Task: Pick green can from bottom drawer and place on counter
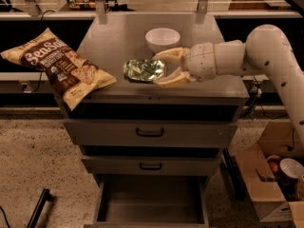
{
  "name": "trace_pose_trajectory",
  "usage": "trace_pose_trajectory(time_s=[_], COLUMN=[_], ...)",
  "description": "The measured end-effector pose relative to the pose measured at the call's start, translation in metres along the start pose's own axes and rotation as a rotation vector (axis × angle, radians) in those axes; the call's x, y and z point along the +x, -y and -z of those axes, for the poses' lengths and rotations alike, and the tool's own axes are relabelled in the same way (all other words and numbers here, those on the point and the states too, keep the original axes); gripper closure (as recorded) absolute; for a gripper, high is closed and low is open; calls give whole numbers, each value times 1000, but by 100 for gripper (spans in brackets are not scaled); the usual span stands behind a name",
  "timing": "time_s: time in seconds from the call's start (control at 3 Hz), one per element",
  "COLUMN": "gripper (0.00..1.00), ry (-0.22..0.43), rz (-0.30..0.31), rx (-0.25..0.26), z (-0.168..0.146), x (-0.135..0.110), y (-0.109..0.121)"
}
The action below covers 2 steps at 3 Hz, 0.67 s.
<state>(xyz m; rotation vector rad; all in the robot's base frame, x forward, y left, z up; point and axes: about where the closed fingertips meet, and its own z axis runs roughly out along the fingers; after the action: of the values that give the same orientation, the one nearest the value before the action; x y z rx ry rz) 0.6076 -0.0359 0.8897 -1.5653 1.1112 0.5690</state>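
One green can [142, 71] lies on the counter [118, 37] at the shut gripper [159, 69]; bottom drawer [149, 206] pulled out, bare.

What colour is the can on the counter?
Mottled shiny green can, at the gripper over the counter; camera view.

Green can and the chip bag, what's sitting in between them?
Nothing, just bare counter, as the camera view shows. The chip bag lies left of the green can, and the robot's hand is at the can's right end.
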Motion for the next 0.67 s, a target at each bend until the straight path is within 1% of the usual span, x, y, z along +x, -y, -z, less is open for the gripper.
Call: trace_pose_trajectory(time_s=[0.33,0.67], gripper=[100,100], ry=[27,44], rz=[-168,-283], rx=[117,192], z=[6,18], x=[4,21], y=[11,16])
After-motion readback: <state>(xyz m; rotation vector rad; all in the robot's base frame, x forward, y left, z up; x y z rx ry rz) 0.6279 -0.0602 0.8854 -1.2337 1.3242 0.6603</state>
